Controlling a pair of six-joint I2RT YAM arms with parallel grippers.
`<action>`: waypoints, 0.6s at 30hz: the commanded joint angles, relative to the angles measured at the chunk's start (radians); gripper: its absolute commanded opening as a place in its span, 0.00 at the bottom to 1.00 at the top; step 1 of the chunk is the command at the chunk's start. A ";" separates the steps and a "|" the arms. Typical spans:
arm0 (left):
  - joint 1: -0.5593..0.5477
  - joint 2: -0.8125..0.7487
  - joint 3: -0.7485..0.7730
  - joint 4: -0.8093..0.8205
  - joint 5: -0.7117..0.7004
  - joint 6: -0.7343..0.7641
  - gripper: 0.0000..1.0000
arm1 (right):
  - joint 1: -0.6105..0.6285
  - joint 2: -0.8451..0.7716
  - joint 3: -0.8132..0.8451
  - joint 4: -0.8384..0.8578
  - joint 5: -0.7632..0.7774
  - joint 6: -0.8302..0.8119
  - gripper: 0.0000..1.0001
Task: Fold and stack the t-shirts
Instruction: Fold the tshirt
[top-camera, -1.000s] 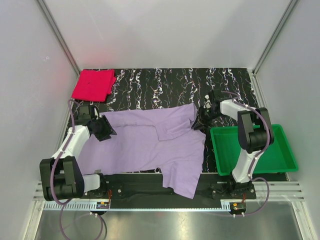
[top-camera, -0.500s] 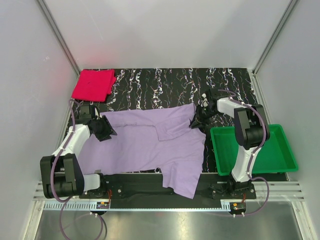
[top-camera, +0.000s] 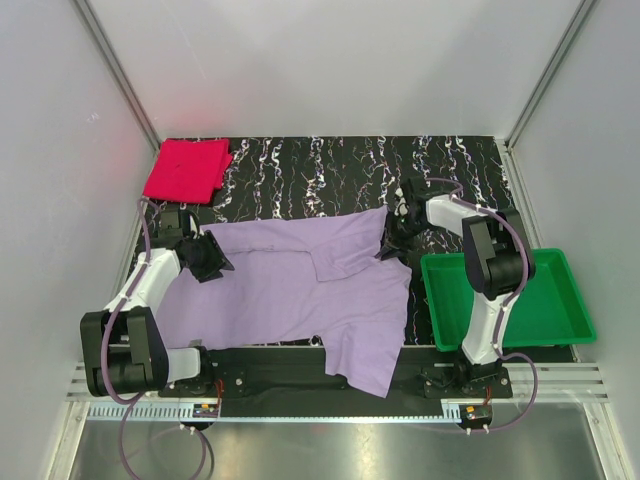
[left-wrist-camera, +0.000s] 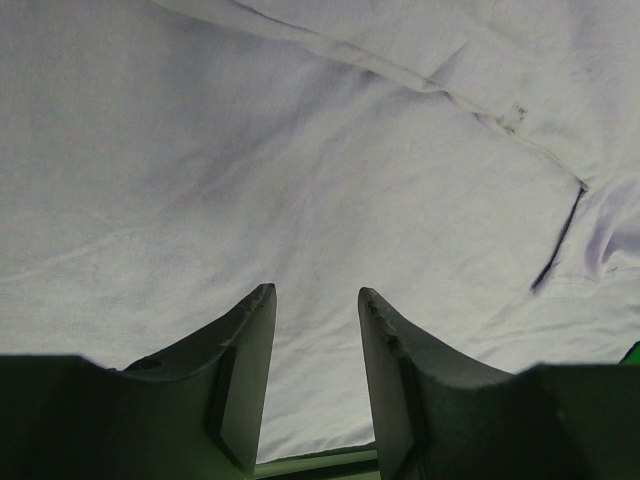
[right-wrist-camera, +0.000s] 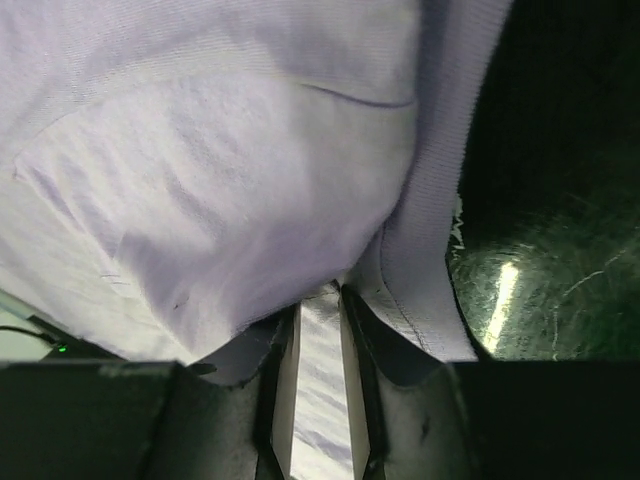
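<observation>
The lavender t-shirt (top-camera: 300, 285) lies spread across the middle of the black marbled table (top-camera: 330, 165), one part hanging over the near edge. The pink-red t-shirt (top-camera: 187, 169) rests as a folded square at the back left. My left gripper (top-camera: 207, 258) sits at the lavender shirt's left edge; in the left wrist view it (left-wrist-camera: 315, 292) stands open, with cloth (left-wrist-camera: 300, 150) beyond the fingers (left-wrist-camera: 250, 340). My right gripper (top-camera: 392, 240) is at the shirt's right edge. In the right wrist view it (right-wrist-camera: 320, 292) is slightly open at a fold of lavender cloth (right-wrist-camera: 230, 190) that drapes over its tips.
A green plastic tray (top-camera: 560, 320) stands at the right, just beside the right arm. White walls close in the table on the left, back and right. Bare table shows behind the lavender shirt (top-camera: 330, 165).
My right gripper has shifted a little to the left along the lavender shirt's right edge. The left arm and both shirts stay as they were.
</observation>
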 joint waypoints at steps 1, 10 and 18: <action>-0.003 -0.001 0.021 0.033 0.025 0.015 0.44 | 0.045 0.001 0.035 -0.049 0.108 -0.047 0.29; -0.003 -0.014 0.015 0.027 0.022 0.020 0.44 | 0.069 -0.002 0.046 -0.071 0.160 -0.037 0.05; -0.005 -0.024 0.003 0.037 0.025 0.009 0.44 | 0.069 -0.053 0.098 -0.149 0.227 -0.073 0.15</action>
